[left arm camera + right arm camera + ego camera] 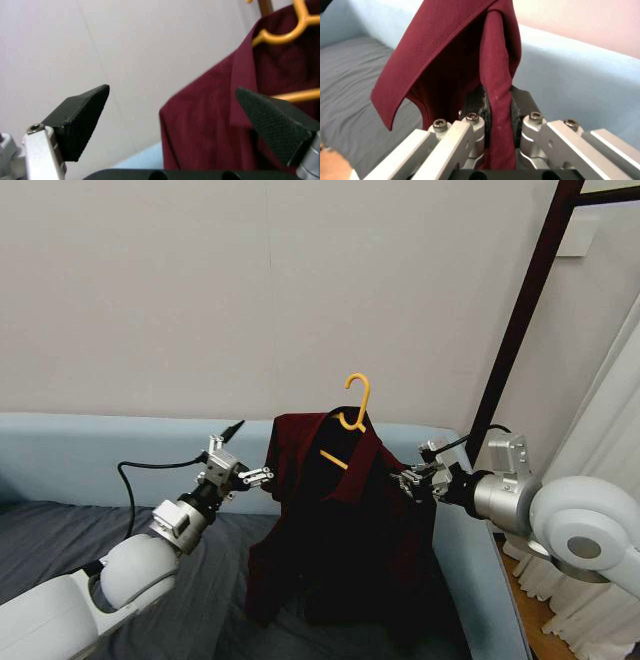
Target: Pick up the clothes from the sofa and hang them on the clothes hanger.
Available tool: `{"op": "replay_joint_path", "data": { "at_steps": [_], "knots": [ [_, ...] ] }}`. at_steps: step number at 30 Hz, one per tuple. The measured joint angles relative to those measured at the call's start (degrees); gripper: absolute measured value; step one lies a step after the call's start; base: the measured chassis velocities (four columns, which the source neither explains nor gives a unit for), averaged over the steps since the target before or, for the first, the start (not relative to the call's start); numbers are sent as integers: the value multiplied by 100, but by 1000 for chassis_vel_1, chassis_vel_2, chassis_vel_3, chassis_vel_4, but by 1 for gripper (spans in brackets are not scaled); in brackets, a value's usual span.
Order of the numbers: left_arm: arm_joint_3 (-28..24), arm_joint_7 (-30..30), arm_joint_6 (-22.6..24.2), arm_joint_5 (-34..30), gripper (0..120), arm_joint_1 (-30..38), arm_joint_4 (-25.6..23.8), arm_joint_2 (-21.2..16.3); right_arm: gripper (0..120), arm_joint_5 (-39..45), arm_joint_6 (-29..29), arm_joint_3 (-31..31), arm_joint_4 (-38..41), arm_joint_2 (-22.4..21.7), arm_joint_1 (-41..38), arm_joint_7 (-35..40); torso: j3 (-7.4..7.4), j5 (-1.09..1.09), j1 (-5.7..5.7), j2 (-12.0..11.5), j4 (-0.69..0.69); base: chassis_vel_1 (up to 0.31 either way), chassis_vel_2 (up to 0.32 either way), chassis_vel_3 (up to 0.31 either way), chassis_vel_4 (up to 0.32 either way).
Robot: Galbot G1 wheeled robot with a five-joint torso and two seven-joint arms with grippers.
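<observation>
The right gripper (409,482) is clamped on a fold of the dark red shirt (340,550) at its right shoulder edge; in the right wrist view the cloth runs pinched between the two pads (477,103). The left gripper (258,476) stands wide open just beside the shirt's left shoulder, its fingers (82,120) gripping nothing. The shirt hangs on a yellow hanger (355,402), raised above the sofa (60,450), its hem trailing on the grey seat. Bare wall (200,280) lies behind, and a dark post (520,320) rises to the right.
</observation>
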State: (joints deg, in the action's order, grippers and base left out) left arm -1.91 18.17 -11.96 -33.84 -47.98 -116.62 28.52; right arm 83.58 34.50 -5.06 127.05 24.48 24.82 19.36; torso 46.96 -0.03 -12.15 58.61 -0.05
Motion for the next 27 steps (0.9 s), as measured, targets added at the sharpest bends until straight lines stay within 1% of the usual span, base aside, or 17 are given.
{"op": "replay_joint_path", "data": {
  "at_steps": [2,4,5,6,8,10,11,15,16,17,18,20,21,24,26,27],
  "knots": [
    [461,130,23,-65,100,-682,-108,236,8,23,-24,354,63,-30,331,114,0,-1,0,0,1,0,0,0,0],
    [773,295,34,-61,100,-1327,-207,545,8,17,-78,611,163,-51,552,238,0,-2,0,0,-5,0,0,0,0],
    [978,348,41,-55,100,-1666,-268,729,8,0,-101,704,213,-44,620,356,0,-2,0,0,-5,0,0,0,0],
    [978,348,41,-55,100,-1666,-268,729,8,0,-101,704,213,-44,620,356,0,-2,0,0,-5,0,0,0,0],
    [1364,400,50,-4,100,-2241,-389,1096,8,-92,-123,826,288,-14,723,573,0,-1,1,0,-2,0,0,0,0],
    [1649,417,25,174,100,-2759,-456,1440,8,-242,-113,938,330,-2,828,732,0,-1,0,0,0,0,0,0,0],
    [1649,417,25,174,100,-2759,-456,1440,8,-242,-113,938,330,-2,828,732,0,-1,0,0,0,0,0,0,0],
    [2029,425,-185,619,100,-3517,-472,2072,8,-116,123,1486,416,67,1131,1164,0,1,0,-1,-2,0,0,0,0],
    [2029,425,-185,619,100,-3517,-472,2072,8,-116,123,1486,416,67,1131,1164,0,1,0,-1,-2,0,0,0,0],
    [2100,422,-257,747,100,-3715,-489,2256,8,50,217,1655,433,73,1148,1326,0,1,0,0,-4,0,0,0,0],
    [2151,422,-322,876,100,-3877,-489,2411,8,208,281,1729,432,67,1093,1463,0,1,0,0,-4,0,0,0,0],
    [2222,418,-467,1162,100,-4202,-492,2741,8,613,369,1766,388,13,740,1756,0,2,0,0,-3,0,0,0,0],
    [2222,418,-467,1162,100,-4202,-492,2741,8,613,369,1766,388,13,740,1756,0,2,0,0,-3,0,0,0,0],
    [2284,438,-520,1424,100,-4531,-549,3123,8,1203,490,1705,312,-109,95,2105,0,-1,0,0,0,0,0,0,0],
    [2308,499,-521,1600,100,-4714,-597,3383,8,1632,604,1630,285,-212,-399,2362,0,1,0,0,-2,0,0,0,0],
    [2308,499,-521,1600,100,-4714,-597,3383,8,1632,604,1630,285,-212,-399,2362,0,1,0,0,-2,0,0,0,0]
  ]
}}
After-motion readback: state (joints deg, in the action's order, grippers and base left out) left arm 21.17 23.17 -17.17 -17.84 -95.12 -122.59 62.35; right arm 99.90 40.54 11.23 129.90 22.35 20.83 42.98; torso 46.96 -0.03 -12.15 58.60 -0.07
